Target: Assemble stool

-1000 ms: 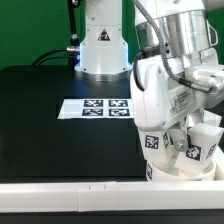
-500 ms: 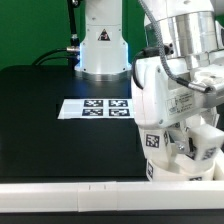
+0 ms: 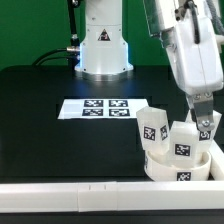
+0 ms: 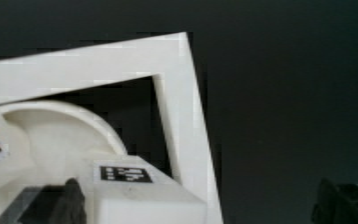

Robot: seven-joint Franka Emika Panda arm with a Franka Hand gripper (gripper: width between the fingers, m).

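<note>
The round white stool seat (image 3: 165, 170) sits at the front of the exterior view's right, against the white rail. Three blocky white tagged legs stand leaning in it: one on the exterior view's left (image 3: 152, 128), one in the middle (image 3: 184, 142), one on the exterior view's right (image 3: 211, 128). My gripper (image 3: 204, 118) hangs over the right one, jaws spread. In the wrist view the seat's rim (image 4: 51, 128) shows, and a tagged leg (image 4: 149, 195) lies between my gripper's (image 4: 202, 208) dark fingertips (image 4: 60, 203), close to one and well apart from the other.
The marker board (image 3: 98, 107) lies flat on the black table toward the robot base (image 3: 102, 45). A white rail (image 3: 60, 194) runs along the table's front edge; its corner (image 4: 179, 110) shows in the wrist view beside the seat.
The arm and gripper have lifted and swung toward the exterior view's right and back, uncovering the tops of the legs standing in the seat, which the gripper body partly hid before.
</note>
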